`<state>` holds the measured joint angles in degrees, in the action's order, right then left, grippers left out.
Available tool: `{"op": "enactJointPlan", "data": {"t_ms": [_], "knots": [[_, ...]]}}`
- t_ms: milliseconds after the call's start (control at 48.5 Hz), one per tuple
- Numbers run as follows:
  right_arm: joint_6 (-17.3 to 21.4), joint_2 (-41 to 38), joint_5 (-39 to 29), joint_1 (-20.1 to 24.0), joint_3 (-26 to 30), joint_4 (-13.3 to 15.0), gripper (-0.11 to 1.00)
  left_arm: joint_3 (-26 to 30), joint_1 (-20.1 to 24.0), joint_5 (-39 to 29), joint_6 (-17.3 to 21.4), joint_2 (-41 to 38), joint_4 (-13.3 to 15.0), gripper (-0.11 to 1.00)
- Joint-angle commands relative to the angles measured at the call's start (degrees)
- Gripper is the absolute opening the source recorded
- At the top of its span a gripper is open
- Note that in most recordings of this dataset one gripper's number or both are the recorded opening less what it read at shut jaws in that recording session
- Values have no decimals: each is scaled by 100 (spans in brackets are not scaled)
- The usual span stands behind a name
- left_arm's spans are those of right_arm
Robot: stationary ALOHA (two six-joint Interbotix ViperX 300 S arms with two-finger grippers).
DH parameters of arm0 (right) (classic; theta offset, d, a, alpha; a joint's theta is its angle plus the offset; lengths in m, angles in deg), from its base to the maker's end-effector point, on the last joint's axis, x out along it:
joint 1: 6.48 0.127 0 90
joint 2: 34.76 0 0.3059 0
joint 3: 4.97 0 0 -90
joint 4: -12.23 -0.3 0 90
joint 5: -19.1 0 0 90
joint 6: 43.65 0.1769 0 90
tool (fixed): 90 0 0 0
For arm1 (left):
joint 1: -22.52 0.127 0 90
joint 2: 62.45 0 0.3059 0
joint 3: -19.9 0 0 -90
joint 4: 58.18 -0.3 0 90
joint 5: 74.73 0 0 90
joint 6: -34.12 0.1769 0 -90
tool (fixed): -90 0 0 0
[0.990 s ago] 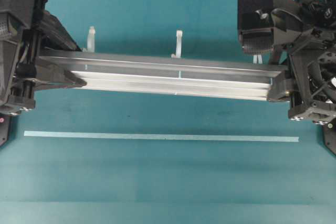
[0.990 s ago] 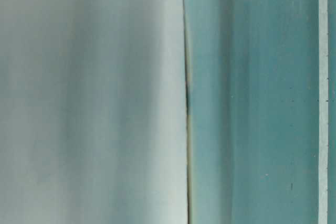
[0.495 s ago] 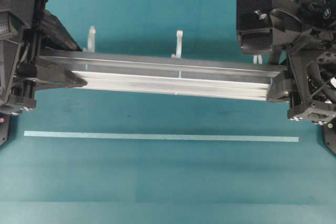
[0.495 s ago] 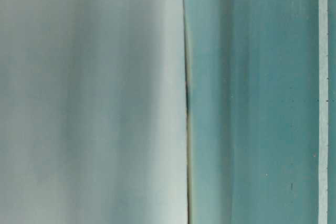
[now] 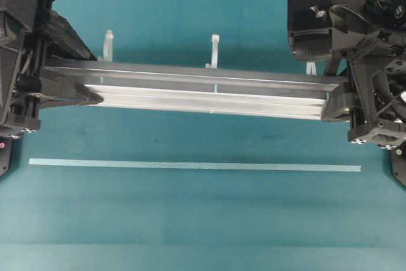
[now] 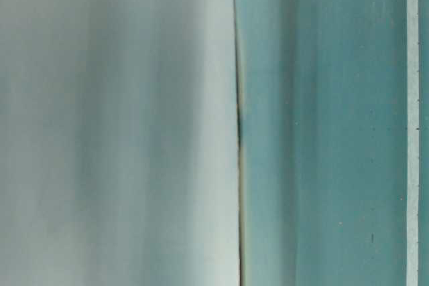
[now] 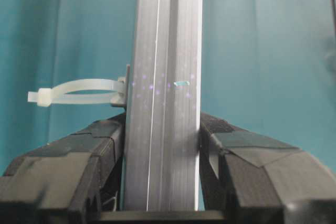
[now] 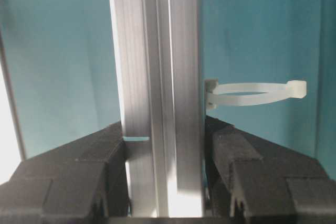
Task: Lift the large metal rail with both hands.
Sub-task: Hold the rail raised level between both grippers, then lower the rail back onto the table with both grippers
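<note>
The rail [image 5: 216,93] is clamped at one end by the left gripper [image 7: 161,145]. The other end is clamped by the right gripper [image 8: 164,145].

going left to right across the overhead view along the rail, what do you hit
left gripper → left white cable-tie loop → middle white cable-tie loop → right gripper, with the large metal rail spanning between the two grippers
</note>
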<state>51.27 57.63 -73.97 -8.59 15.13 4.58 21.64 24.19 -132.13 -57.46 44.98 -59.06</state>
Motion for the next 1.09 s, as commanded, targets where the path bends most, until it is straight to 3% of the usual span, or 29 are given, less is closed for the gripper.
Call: {"op": "enactJointPlan", "data": {"t_ms": [0,371,619,1073], "knots": [[88,-9,114,35,308,-44,38,193,141,123,-26,-62,-35,36],[70,-35,141,26,-70,-44,38,-220,141,53,-53,-158,-35,36],[9,-88,290,35,-1213,-44,38,-932,132,229,-44,-229,-35,36],[-53,-18,1564,53,-2892,308,38,-2259,9,905,-53,-721,-35,36]]}}
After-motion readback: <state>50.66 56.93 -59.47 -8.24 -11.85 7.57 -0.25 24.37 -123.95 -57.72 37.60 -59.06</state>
